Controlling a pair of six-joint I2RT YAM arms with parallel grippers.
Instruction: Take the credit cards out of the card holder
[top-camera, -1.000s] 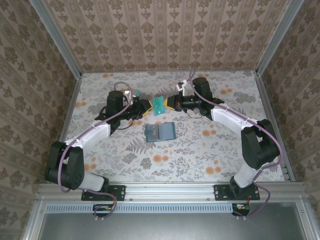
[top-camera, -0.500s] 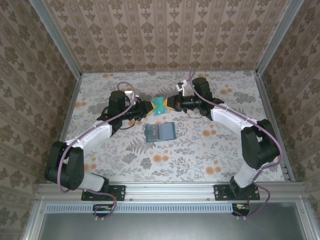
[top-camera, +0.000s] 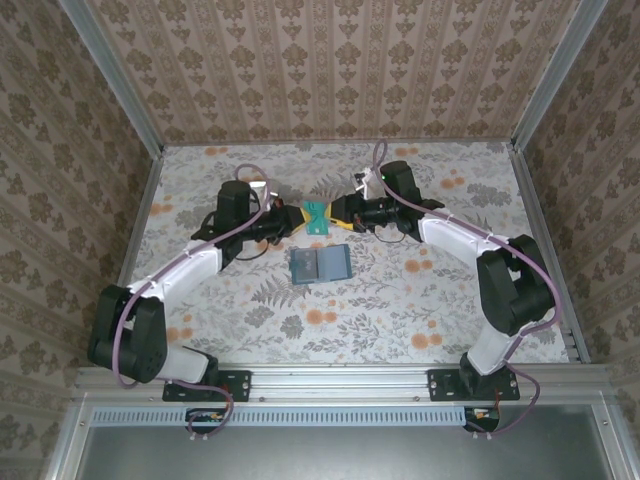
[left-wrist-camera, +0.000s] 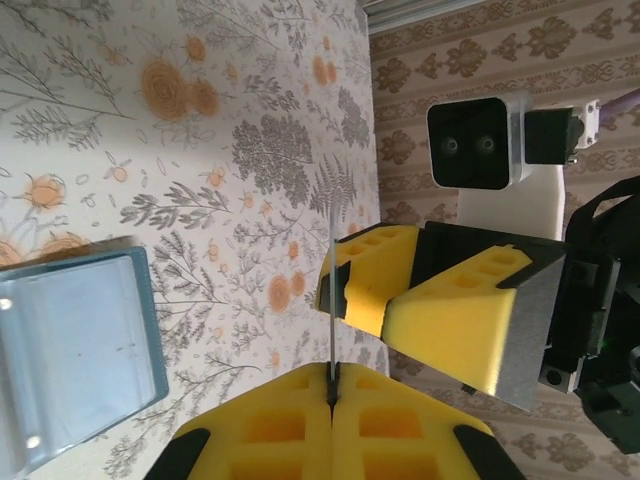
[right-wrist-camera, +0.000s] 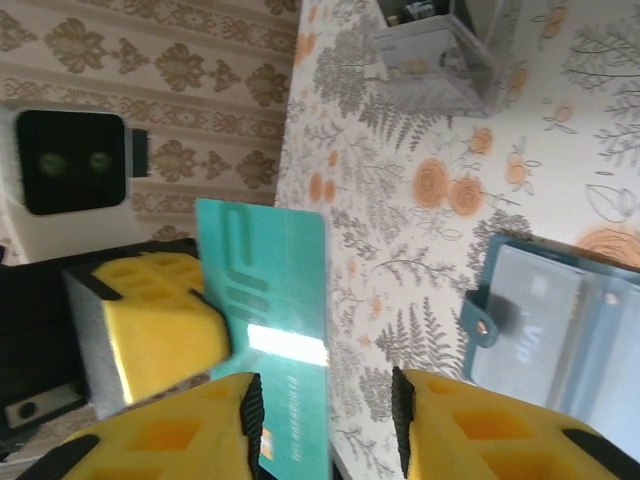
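As our left gripper (top-camera: 297, 217) clamps the teal card's (top-camera: 317, 214) edge, we see that card raised off the table (top-camera: 450, 300); nearer us the holder (top-camera: 320, 265) lies open and flat, apart from both grippers. Our right gripper (top-camera: 338, 211) gapes wide, the card between its pads.

The table (top-camera: 400, 300) wears a floral print (orange blooms, grey ferns); brown damask walls (top-camera: 330, 70) enclose it on three sides. An aluminium rail (top-camera: 340, 378) spans the near edge. Possibly a clear plastic box (right-wrist-camera: 432, 52) lies on the tabletop.
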